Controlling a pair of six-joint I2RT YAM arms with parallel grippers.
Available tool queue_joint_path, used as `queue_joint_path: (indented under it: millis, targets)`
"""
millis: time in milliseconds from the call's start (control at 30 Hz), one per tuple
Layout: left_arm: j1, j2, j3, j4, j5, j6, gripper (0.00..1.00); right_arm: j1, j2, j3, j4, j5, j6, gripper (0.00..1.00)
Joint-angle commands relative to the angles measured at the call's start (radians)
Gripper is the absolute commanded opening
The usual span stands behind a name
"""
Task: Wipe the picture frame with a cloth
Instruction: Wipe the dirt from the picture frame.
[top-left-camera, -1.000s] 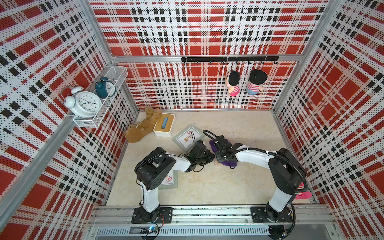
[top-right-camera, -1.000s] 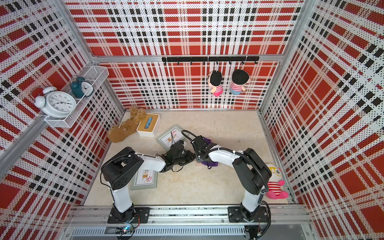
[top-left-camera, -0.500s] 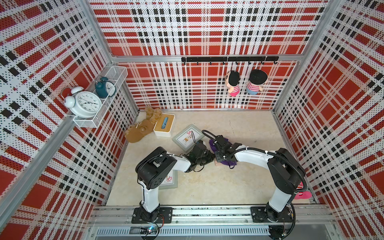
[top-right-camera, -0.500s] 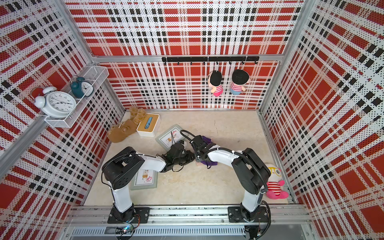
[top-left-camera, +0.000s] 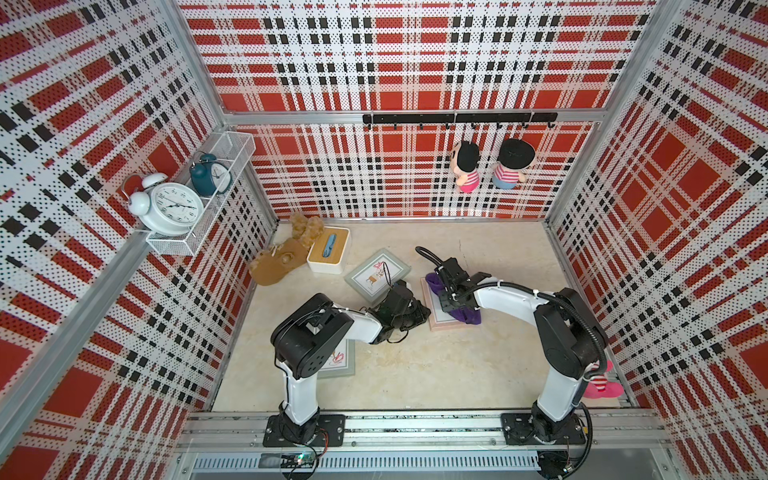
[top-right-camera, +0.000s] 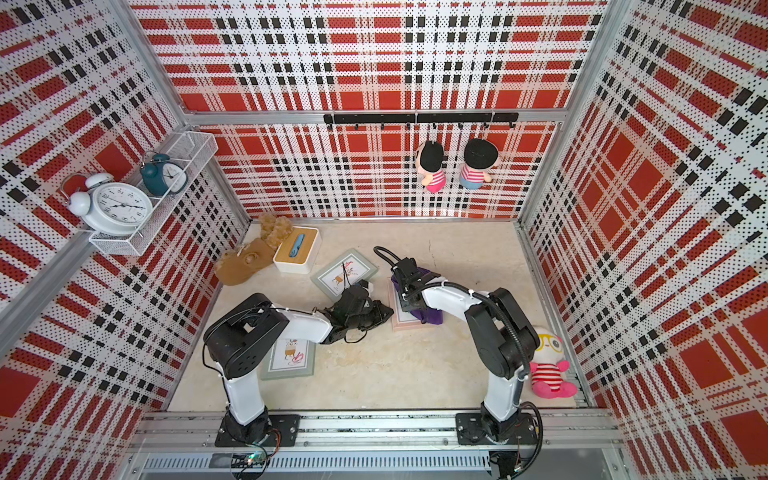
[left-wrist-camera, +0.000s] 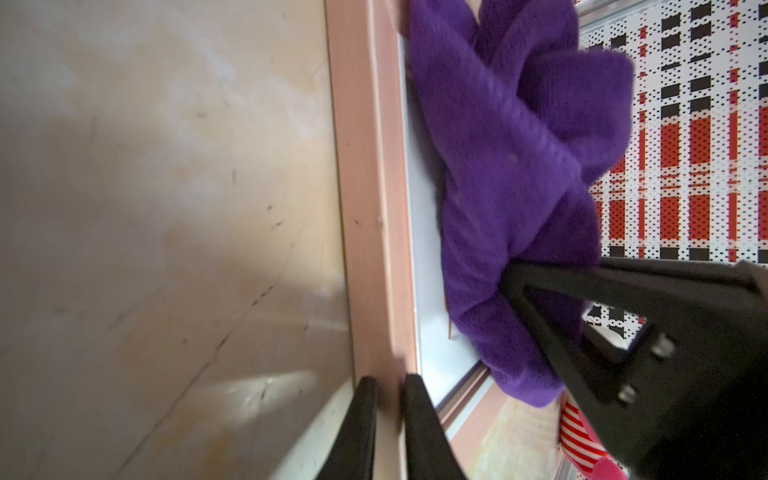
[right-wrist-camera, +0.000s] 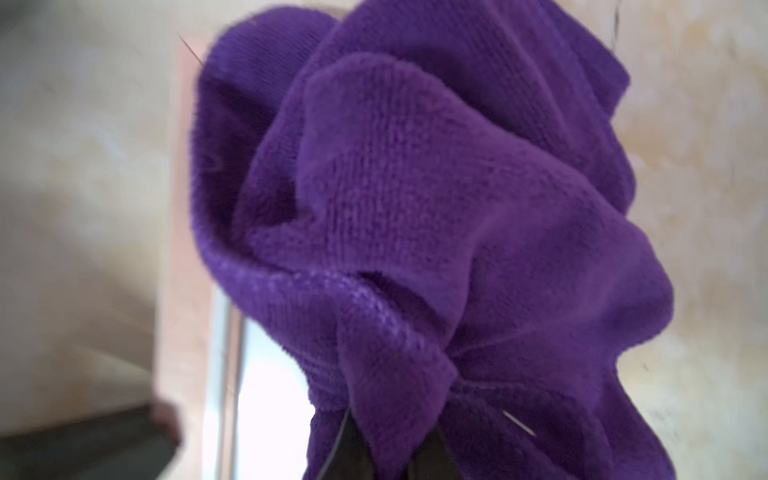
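Observation:
A pink picture frame (top-left-camera: 444, 325) (top-right-camera: 404, 323) lies flat on the floor in the middle. My left gripper (top-left-camera: 420, 312) (top-right-camera: 385, 311) (left-wrist-camera: 388, 386) is shut on its left rim (left-wrist-camera: 365, 166), with the pink edge pinched between the black fingers. The purple cloth (top-left-camera: 468, 316) (top-right-camera: 431, 318) (left-wrist-camera: 498, 166) (right-wrist-camera: 415, 187) is bunched on the frame's glass. My right gripper (top-left-camera: 448, 300) (top-right-camera: 409, 296) (right-wrist-camera: 395, 424) comes down from above and is shut on a fold of the cloth. Most of the glass is hidden under the cloth.
Two grey-green picture frames lie nearby, one behind the left gripper (top-left-camera: 376, 276) and one under the left arm (top-left-camera: 341, 362). A tissue box (top-left-camera: 329, 250) and a brown plush toy (top-left-camera: 277, 266) sit at the back left. A striped doll (top-right-camera: 549, 368) sits front right.
My right gripper has slid the cloth a little toward the back wall over the pink frame. The left gripper has kept its hold on the rim.

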Motion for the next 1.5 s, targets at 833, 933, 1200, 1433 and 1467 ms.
queue_joint_path:
  millis: [833,933,1200,1433,1467]
  targets:
    - [0.054,0.112,0.285,-0.286,-0.013,0.122,0.42,-0.047,-0.171,-0.17,-0.14,0.013,0.101,0.0]
    - [0.052,0.121,0.287,-0.289,-0.008,0.128,0.39,-0.048,-0.141,-0.181,-0.114,0.011,0.101,0.0]
    - [0.047,0.126,0.245,-0.289,0.011,0.148,0.37,-0.05,0.034,-0.036,-0.069,0.095,0.055,0.0]
    - [0.046,0.142,0.222,-0.312,-0.002,0.173,0.29,-0.074,0.149,0.191,-0.053,0.122,0.01,0.0]
    - [0.045,0.143,0.222,-0.317,-0.005,0.176,0.29,-0.074,0.167,0.221,-0.073,0.126,0.006,0.0]
